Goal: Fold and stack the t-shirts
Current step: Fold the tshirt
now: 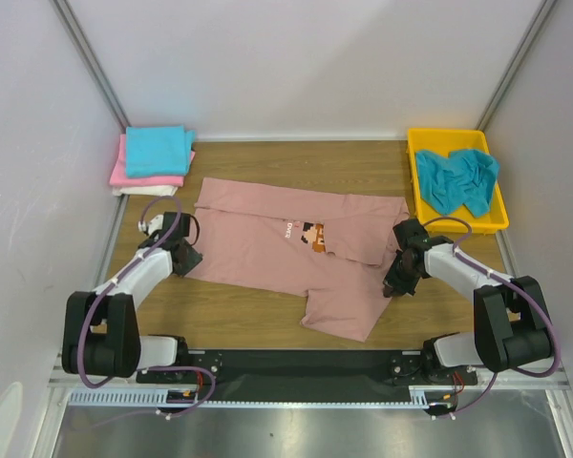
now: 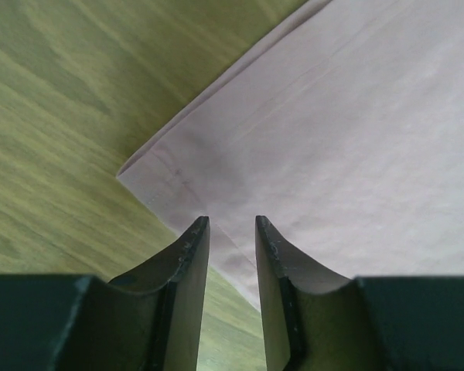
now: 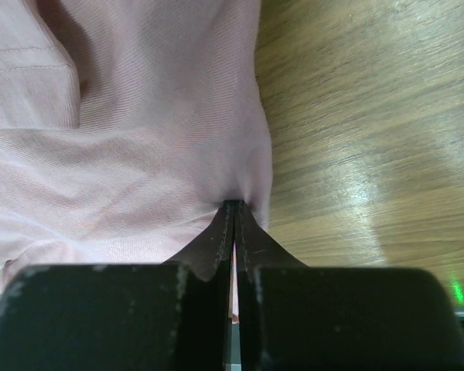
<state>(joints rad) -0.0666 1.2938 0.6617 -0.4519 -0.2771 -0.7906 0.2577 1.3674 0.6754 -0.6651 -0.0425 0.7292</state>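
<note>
A dusty-pink t-shirt (image 1: 267, 253) with a small pixel print lies spread on the wooden table, its right part folded over and rumpled. My left gripper (image 1: 189, 258) sits at the shirt's lower left corner. In the left wrist view its fingers (image 2: 232, 224) stand a little apart, straddling the hem of the flat cloth (image 2: 332, 139). My right gripper (image 1: 393, 281) is at the shirt's right edge. In the right wrist view it (image 3: 234, 205) is shut on a pinch of the pink cloth (image 3: 139, 139), which puckers at the tips.
A folded stack stands at the back left: a teal shirt (image 1: 158, 150) on a bright pink one (image 1: 134, 176) on a white one (image 1: 138, 190). A yellow tray (image 1: 430, 135) at the back right holds a crumpled teal shirt (image 1: 456, 179). White walls enclose the table.
</note>
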